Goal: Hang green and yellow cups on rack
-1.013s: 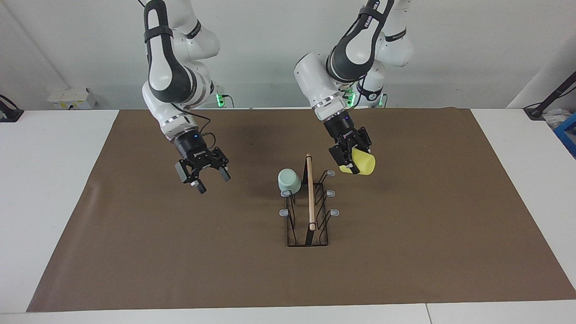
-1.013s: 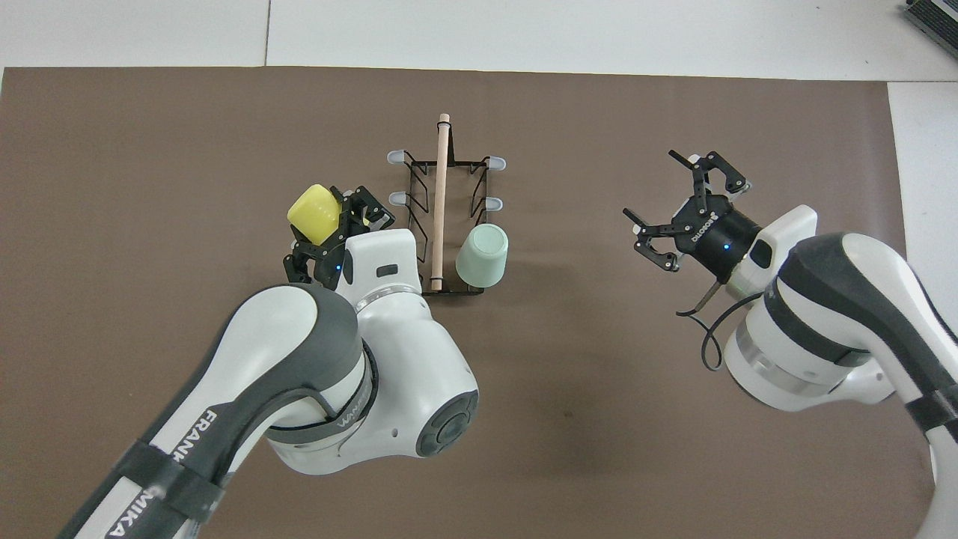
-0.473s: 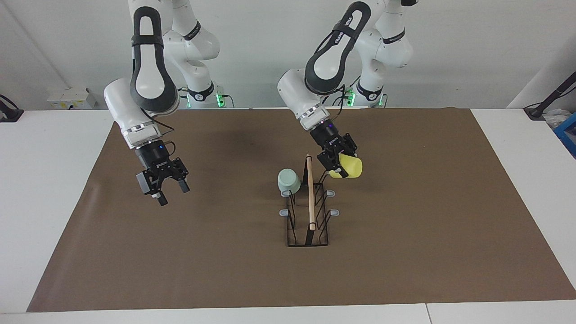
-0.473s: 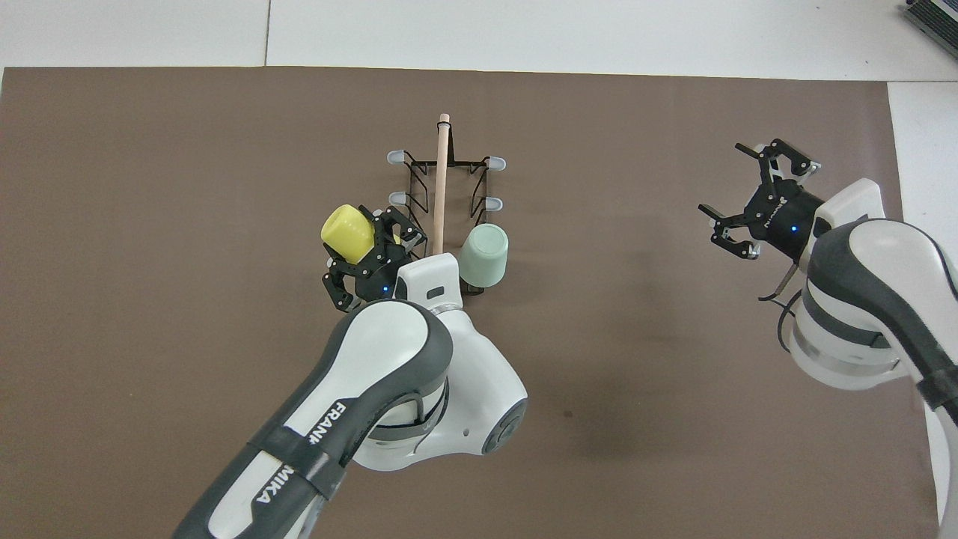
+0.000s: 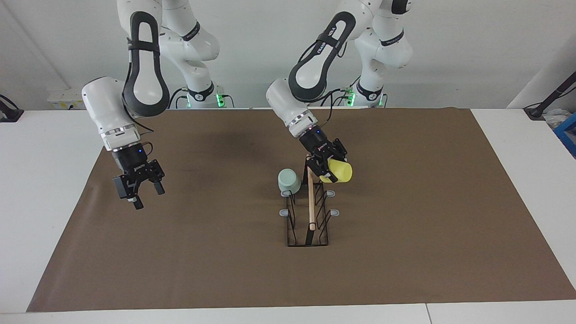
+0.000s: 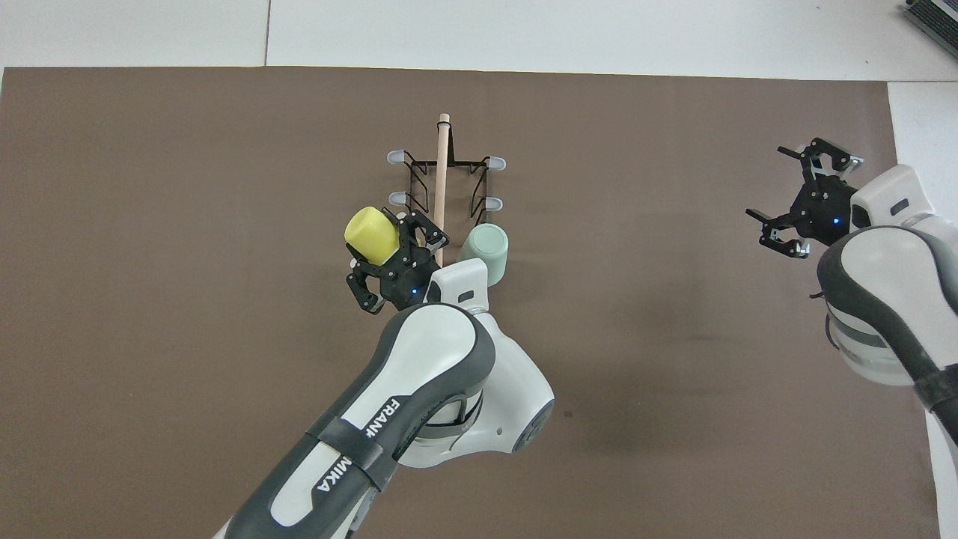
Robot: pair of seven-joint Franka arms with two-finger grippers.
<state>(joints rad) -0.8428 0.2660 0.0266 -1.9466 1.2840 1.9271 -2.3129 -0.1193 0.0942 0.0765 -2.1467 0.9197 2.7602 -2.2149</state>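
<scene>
The black wire rack (image 5: 308, 225) (image 6: 443, 187) with a wooden top rod stands mid-mat. A pale green cup (image 5: 289, 180) (image 6: 483, 254) hangs mouth down on the rack's prong nearest the robots, on the side toward the right arm's end. My left gripper (image 5: 330, 170) (image 6: 397, 247) is shut on the yellow cup (image 5: 339, 171) (image 6: 370, 235), which is tilted and sits over the nearest prong on the rack's other side. My right gripper (image 5: 143, 194) (image 6: 807, 198) hangs open over the mat toward the right arm's end of the table, holding nothing.
A brown mat (image 5: 405, 252) covers most of the white table (image 5: 45, 180). Several grey-tipped prongs (image 5: 334, 212) on the rack stand bare.
The left gripper has carried the yellow cup in toward the rack and a little lower. The right arm has drawn away from the rack toward its own end of the table.
</scene>
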